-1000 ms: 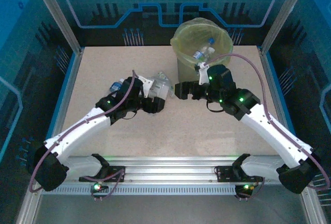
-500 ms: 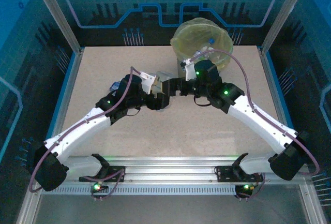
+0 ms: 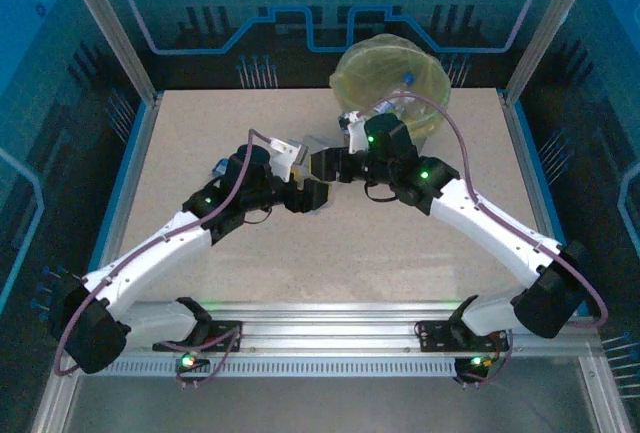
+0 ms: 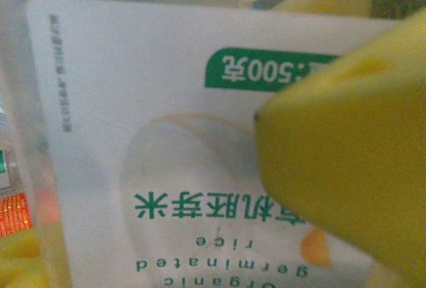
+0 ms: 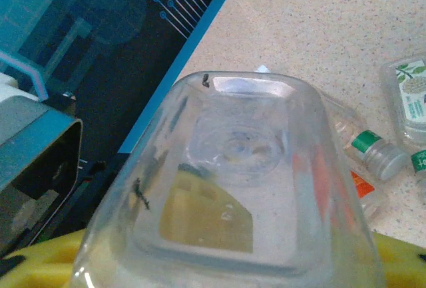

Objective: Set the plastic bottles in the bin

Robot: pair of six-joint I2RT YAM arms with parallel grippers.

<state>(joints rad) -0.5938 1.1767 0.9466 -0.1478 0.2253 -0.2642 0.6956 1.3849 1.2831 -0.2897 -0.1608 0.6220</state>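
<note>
- Counter (image 3: pixel 330 263) of speckled beige board, set in an aluminium frame, with blue printed panels all round (a circuit pattern).
- Bin (image 3: pixel 355 63) with a yellow-green bag liner stands at the counter's 1 o'clock; a blue-capped bottle (image 3: pixel 408 80) lies inside.
- Left hand (image 3: pixel 308 188) near the counter's middle pinches a clear bottle (image 4: pixel 160 102) with a white label, one yellow finger (image 4: pixel 346 168) against the label.
- Right hand (image 3: pixel 325 165) sits at its 1 o'clock; the clear bottle's base lies between this hand's fingers (image 5: pixel 26 268), but I cannot tell whether they press.
- Loose bottles (image 5: pixel 383 157) with green neck bands lie on the counter below.
</note>
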